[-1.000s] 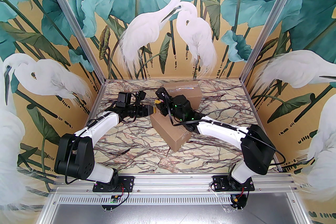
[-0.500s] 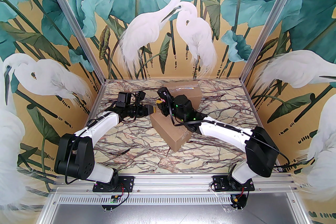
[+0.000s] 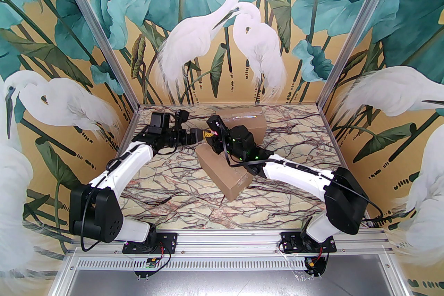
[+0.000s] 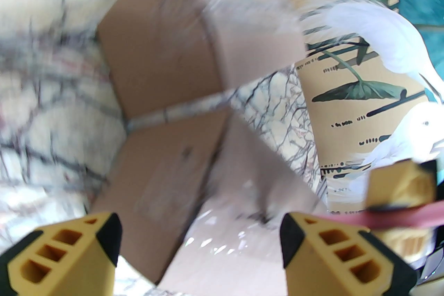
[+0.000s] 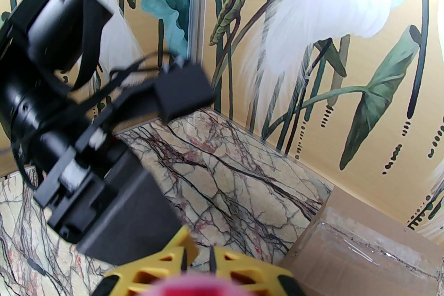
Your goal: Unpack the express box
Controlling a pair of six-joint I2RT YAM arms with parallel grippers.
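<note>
Two brown cardboard boxes with clear tape lie on the marble table: one in the middle (image 3: 223,171), one at the back (image 3: 242,121) (image 5: 364,253). Which is the express box I cannot tell. Both gripper tips meet above the middle box's far end. My left gripper (image 3: 198,135) (image 4: 199,246) is open, its yellow fingers (image 4: 69,253) wide apart with nothing between them. My right gripper (image 3: 210,137) (image 5: 200,261) is shut on a thin pink-red thing (image 4: 406,218) (image 5: 187,287). Most of that thing is hidden.
Painted walls close the table at the back and on both sides. The left arm's black wrist (image 5: 69,135) sits close in front of the right wrist camera. Bare marble (image 3: 180,197) lies between the middle box and the arm bases.
My left gripper has moved a little toward the back of the table. The right gripper stays shut on the pink-red thing, almost unmoved.
</note>
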